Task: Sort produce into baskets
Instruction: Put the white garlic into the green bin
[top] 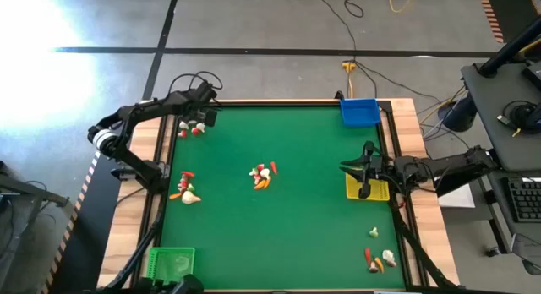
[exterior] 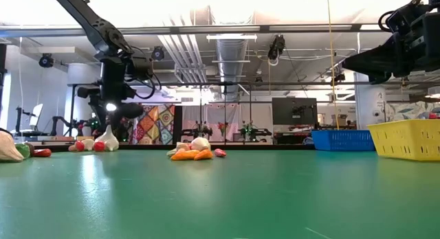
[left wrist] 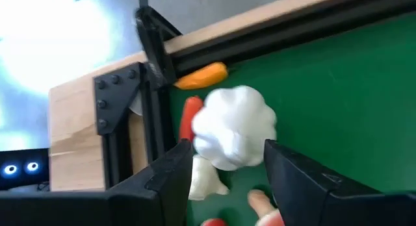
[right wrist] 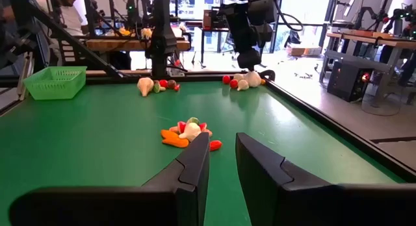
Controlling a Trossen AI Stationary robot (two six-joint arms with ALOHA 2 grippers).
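At the far left corner of the green felt-covered worktop (top: 279,235), the left pincer (top: 199,117) hangs over a small cluster of produce, its dark fingers (left wrist: 170,177) spread on either side of a whitish, lobed garlic-like toy bulb (left wrist: 234,127) without visibly pressing on it. An orange carrot-like stick (left wrist: 203,75) and a red piece (left wrist: 190,117) lie just beside the bulb, close against the black frame rail (left wrist: 153,109).

The risks come from that crowding. If the fingers close slightly off-centre, the rounded bulb could squirt out and roll. If they come down wider, they may trap the red piece too, and two kinds would go into one basket. The rail is near enough that one finger could catch on it.

The green latticed plastic basket (top: 172,262) sits at the near left corner, well apart from this cluster, so a loose hold would probably drop the bulb during the carry. The yellow basket (top: 378,190) and blue basket (top: 359,111) sit along the right edge.

The right pincer (top: 364,177) hovers by the yellow basket, its fingers (right wrist: 195,162) slightly apart and gripping nothing. Other piles (top: 263,176) await sorting.
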